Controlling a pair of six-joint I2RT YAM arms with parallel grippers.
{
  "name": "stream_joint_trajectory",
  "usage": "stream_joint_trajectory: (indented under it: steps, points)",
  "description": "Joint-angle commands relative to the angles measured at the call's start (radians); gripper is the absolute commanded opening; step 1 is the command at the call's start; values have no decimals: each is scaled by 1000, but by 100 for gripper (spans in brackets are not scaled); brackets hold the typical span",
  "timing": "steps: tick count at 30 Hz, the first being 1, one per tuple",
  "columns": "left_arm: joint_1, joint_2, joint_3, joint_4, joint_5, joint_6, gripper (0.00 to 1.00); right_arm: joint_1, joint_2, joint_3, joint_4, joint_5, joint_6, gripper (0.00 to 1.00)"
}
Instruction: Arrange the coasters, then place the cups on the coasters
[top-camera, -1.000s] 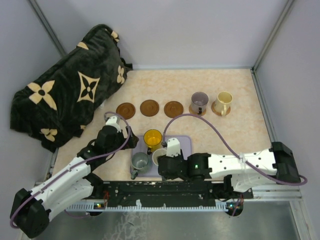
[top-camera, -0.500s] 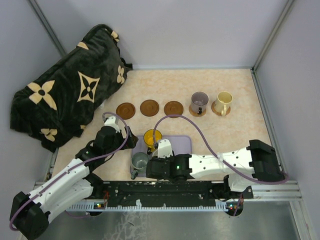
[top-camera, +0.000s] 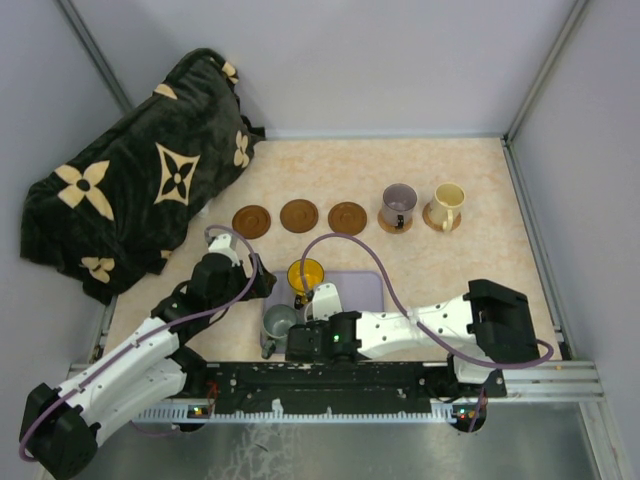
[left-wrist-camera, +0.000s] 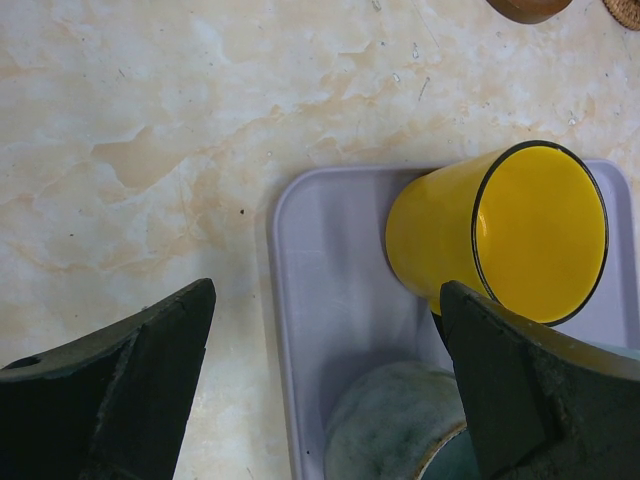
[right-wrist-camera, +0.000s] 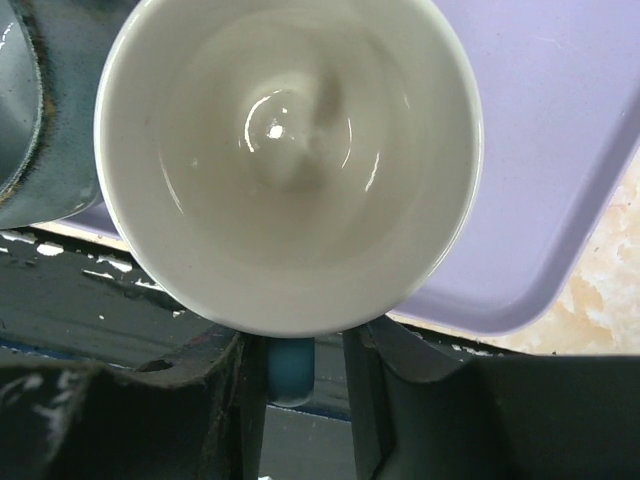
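White cup (right-wrist-camera: 290, 170) is sitting at the lavender tray's (right-wrist-camera: 560, 150) near edge, just beside the grey-green cup (right-wrist-camera: 30, 100). Right pincer (right-wrist-camera: 305, 378) is straddling its blue handle (right-wrist-camera: 290, 360); clamped or not, can't tell. Left pincer (left-wrist-camera: 320, 380) is hovering wide apart near the yellow cup (left-wrist-camera: 530, 230).

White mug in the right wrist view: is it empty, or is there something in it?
Empty. The white mug shows a bare, glossy inside all the way down to its bottom, with only light reflections.

White arm links (top-camera: 420, 325), black joints (top-camera: 500, 320) — looping purple cables (top-camera: 335, 236), dark wedge-shaped jaws
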Motion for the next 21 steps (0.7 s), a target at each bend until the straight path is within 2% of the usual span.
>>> stream_joint_trajectory:
  steps: [1,6,11,13,21]
  points:
    - [-8,-10,-14,6,-3,-9,100,10,7,34,-3,54,37,31]
    - [-8,-2,-16,12,-3,-10,100,10,9,30,10,65,30,25]
    - [-8,6,-20,18,0,-13,100,9,9,22,37,59,7,14]
    - [-8,4,-24,20,1,-14,100,11,9,22,46,55,-3,1]
    - [-8,-2,-36,19,-3,-20,100,19,-23,13,18,80,24,0]
